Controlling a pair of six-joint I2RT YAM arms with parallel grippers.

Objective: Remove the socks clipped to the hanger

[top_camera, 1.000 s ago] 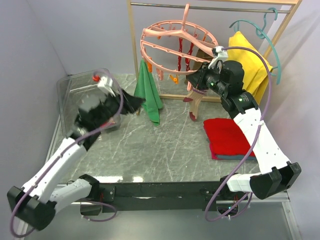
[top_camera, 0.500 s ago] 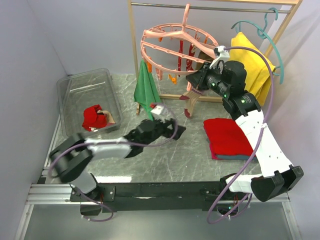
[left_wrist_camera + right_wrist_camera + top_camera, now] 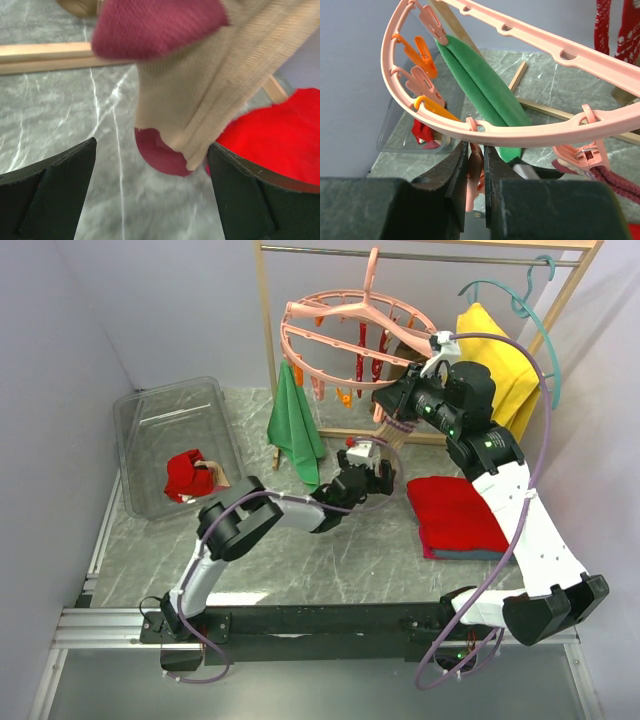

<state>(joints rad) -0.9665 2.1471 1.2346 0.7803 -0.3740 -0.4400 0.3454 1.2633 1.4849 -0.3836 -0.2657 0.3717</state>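
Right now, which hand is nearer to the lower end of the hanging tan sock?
Left. The left hand is open, with the tan sock's lower end between its fingers. The right hand is higher, at the hanger's rim, shut on a pink peg.

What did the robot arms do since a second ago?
The left gripper swung down and rightward to the hanging tan sock; its jaws stand open around it. The right gripper stayed shut on a pink peg of the hanger. The folded red cloth did not move.
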